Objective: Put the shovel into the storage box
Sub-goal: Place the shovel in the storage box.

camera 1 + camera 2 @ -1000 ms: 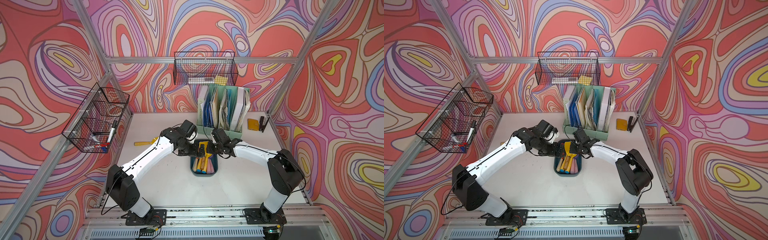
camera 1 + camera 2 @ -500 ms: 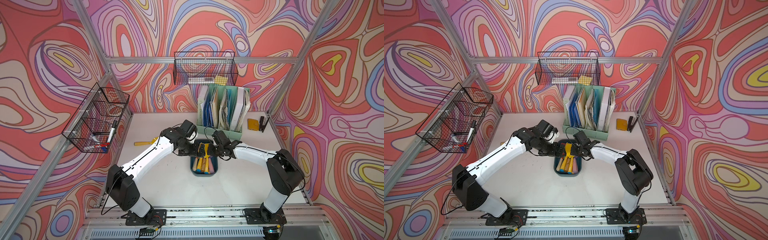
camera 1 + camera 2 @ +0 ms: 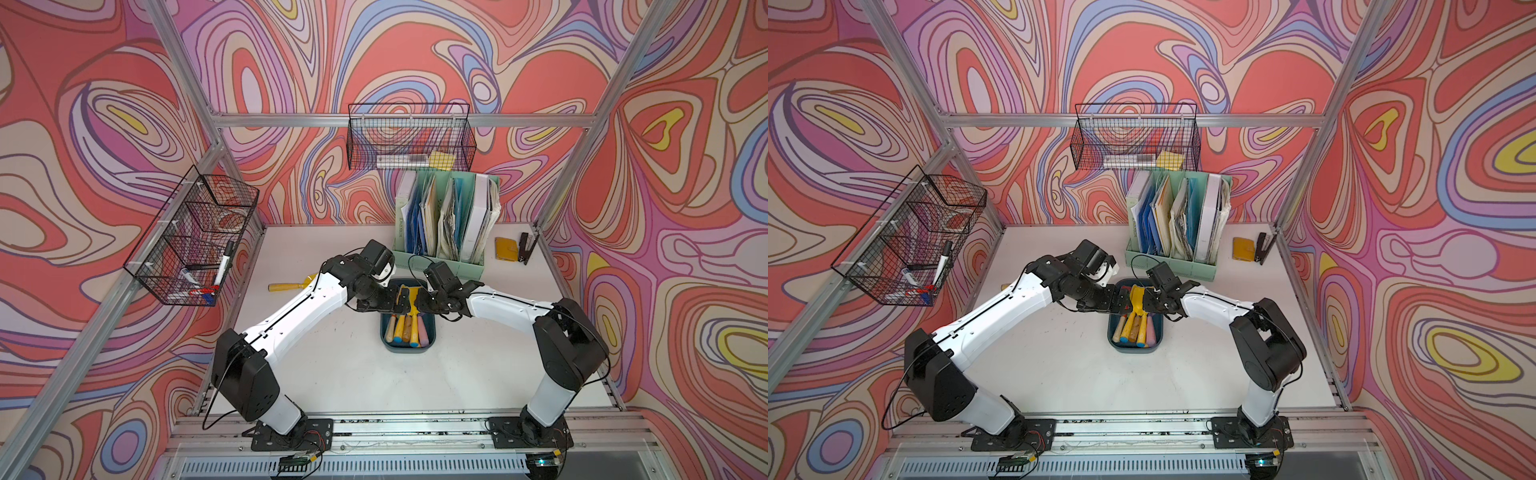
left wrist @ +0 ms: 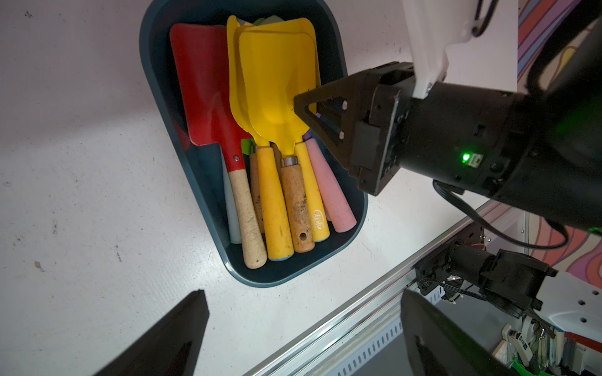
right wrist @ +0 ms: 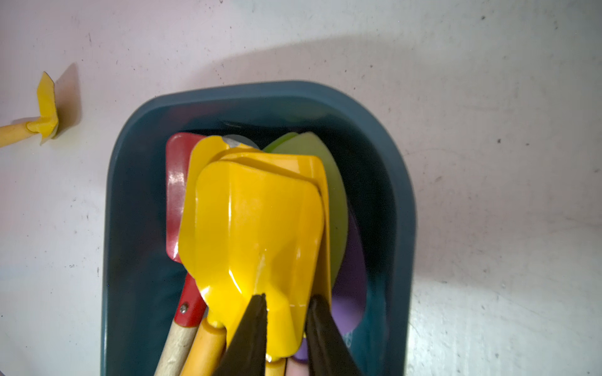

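Inside the storage box, the shovel blade clears the walls.

Mint-green file organiser, stuffed with folders, stood at tabletop rear. Black stapler lay just beside yellow pad. Rear wire basket and side wire basket hung on walls; side wire basket held markers.

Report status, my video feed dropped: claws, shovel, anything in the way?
Left claw open, empty, beside storage box. Right claw parted astride yellow shovel blade; it rests on other shovels inside. Second shovel out on table.
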Controlling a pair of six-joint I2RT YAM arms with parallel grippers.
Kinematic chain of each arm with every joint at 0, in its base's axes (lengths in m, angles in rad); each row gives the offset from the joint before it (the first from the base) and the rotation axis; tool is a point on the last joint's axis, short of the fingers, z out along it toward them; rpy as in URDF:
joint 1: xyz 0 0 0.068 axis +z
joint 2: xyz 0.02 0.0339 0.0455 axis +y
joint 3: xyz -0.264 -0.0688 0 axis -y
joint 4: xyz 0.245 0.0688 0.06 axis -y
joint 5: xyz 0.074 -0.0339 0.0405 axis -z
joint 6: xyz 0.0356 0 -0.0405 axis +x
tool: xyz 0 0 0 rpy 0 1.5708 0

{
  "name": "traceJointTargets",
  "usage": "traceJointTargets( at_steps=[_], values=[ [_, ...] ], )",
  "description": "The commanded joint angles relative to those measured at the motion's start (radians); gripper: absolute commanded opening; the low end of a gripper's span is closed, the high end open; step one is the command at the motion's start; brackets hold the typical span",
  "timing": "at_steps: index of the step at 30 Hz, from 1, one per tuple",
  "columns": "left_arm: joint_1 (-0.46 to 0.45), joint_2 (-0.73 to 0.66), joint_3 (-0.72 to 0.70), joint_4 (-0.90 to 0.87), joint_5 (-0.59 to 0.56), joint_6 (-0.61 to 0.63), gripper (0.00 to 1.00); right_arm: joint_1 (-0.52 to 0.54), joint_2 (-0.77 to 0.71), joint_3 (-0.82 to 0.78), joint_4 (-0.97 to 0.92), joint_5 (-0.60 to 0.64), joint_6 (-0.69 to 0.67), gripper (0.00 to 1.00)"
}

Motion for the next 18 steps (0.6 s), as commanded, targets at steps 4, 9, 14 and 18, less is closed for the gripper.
traceJointTargets(
  at_steps=[4, 9, 14, 18],
  values=[
    [-0.004, -0.014, 0.018, -0.048, -0.072, 0.0, 0.99, -0.002, -0.018, 0.032, -0.045, 0.026, -0.019, 0.24],
    [0.024, 0.007, 0.044, -0.099, -0.145, -0.015, 0.99, -0.002, -0.057, 0.048, -0.083, 0.04, -0.033, 0.29],
    [0.113, -0.004, 0.038, -0.117, -0.184, -0.039, 0.99, -0.002, -0.102, 0.057, -0.118, 0.052, -0.044, 0.32],
    [0.197, -0.01, 0.045, -0.149, -0.207, -0.024, 0.99, -0.002, -0.133, 0.062, -0.133, 0.06, -0.053, 0.32]
  ],
)
